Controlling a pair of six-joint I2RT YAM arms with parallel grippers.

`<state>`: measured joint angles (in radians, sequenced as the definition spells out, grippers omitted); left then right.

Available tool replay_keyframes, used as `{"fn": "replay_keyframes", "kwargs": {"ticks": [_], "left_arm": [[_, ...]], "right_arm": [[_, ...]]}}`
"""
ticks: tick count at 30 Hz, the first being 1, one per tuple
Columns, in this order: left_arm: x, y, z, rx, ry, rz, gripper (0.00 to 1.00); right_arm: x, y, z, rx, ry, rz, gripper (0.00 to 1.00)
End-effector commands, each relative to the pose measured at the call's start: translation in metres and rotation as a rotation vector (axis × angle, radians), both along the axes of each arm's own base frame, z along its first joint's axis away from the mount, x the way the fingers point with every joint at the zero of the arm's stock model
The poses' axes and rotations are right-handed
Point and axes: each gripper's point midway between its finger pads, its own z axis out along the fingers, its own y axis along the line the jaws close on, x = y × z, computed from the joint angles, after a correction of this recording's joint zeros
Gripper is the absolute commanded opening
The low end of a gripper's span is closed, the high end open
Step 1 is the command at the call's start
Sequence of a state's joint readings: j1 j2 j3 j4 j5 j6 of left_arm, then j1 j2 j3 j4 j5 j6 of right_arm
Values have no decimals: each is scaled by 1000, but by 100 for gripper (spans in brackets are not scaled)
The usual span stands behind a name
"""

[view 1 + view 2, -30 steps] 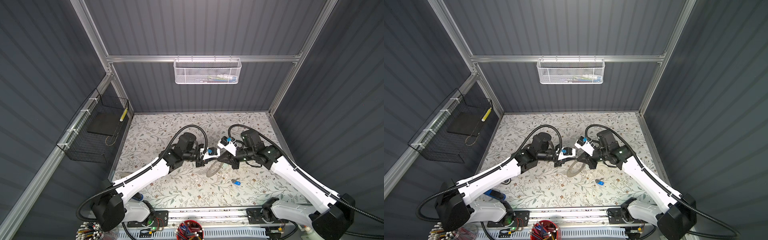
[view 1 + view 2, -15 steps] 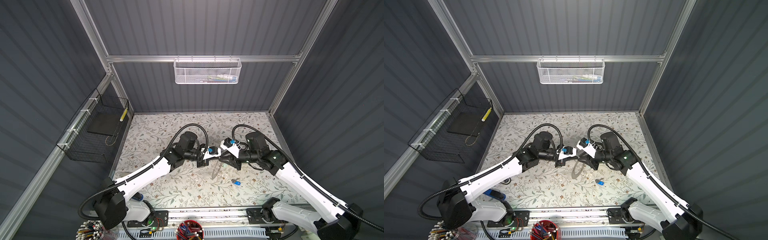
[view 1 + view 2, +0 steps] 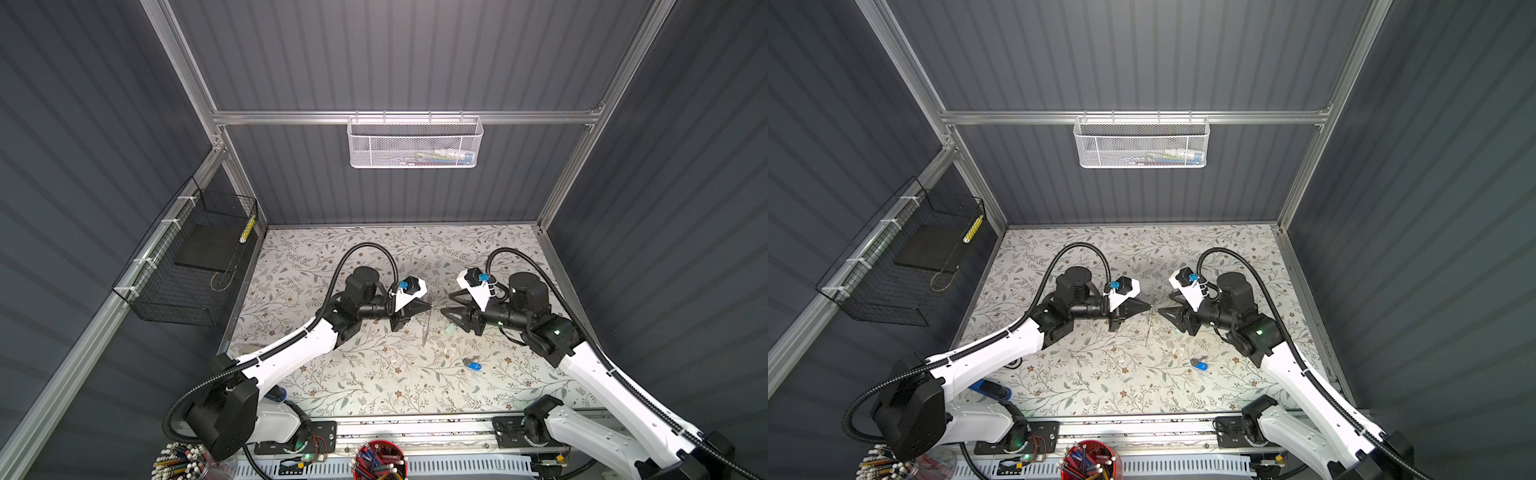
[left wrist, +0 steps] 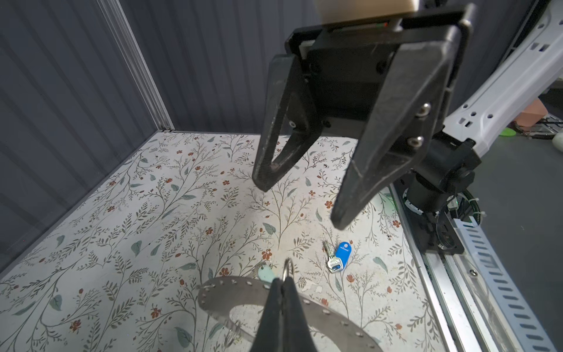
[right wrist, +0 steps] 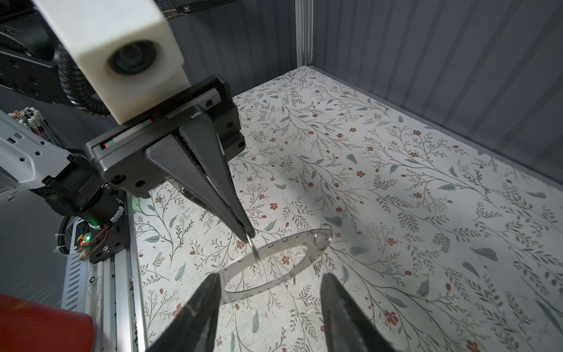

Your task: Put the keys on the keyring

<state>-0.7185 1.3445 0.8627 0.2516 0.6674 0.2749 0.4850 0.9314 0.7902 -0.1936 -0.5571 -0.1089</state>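
My left gripper (image 3: pixel 430 306) (image 4: pixel 283 282) is shut on a small wire loop threaded through the keyring (image 4: pixel 231 295). The keyring is a wide flat grey band that hangs edge-on (image 3: pixel 425 329) (image 3: pixel 1148 328) below the left fingertips, above the table. My right gripper (image 3: pixel 446 303) (image 5: pixel 270 275) stands open, a short way right of the keyring (image 5: pixel 289 242), with nothing between its fingers. One key with a blue tag (image 3: pixel 473 365) (image 4: pixel 338 257) lies on the table in front of the right arm. A mint-green tag (image 4: pixel 265 273) shows just behind the band; its key is hidden.
A blue-and-black stapler (image 3: pixel 990 388) lies under the left arm by the front rail. A red pen cup (image 3: pixel 380 461) and a pencil jar (image 3: pixel 178 461) stand at the front. A black wire basket (image 3: pixel 195 266) hangs on the left wall, a white mesh basket (image 3: pixel 415 143) on the back wall.
The right gripper has opened and drawn back to the right, away from the keyring. The left gripper has closed, and the keyring now hangs from it edge-on.
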Motion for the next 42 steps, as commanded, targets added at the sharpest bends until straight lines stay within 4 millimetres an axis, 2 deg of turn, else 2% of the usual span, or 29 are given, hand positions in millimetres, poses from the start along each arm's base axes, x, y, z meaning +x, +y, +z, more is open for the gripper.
{"fn": "replay_keyframes", "kwargs": {"ticks": [1,8,16,24,32,42], "left_arm": [[0,1,30,-126,-17,2,0],[0,2,33,-185,-19,6,0],[-9,6,42,-285,-13,-53,0],[-18,6,46,-331,-9,-133,0],[-23,3,45,-340,7,-182,0],[-25,2,47,-340,16,-211,0]], "right_arm": [[5,2,2,44,27,-27,57],[6,2,5,93,12,-42,62],[-9,8,7,105,-32,59,63],[-14,13,8,108,-79,119,49],[-18,19,18,151,-118,173,40],[-22,23,14,149,-97,214,25]]}}
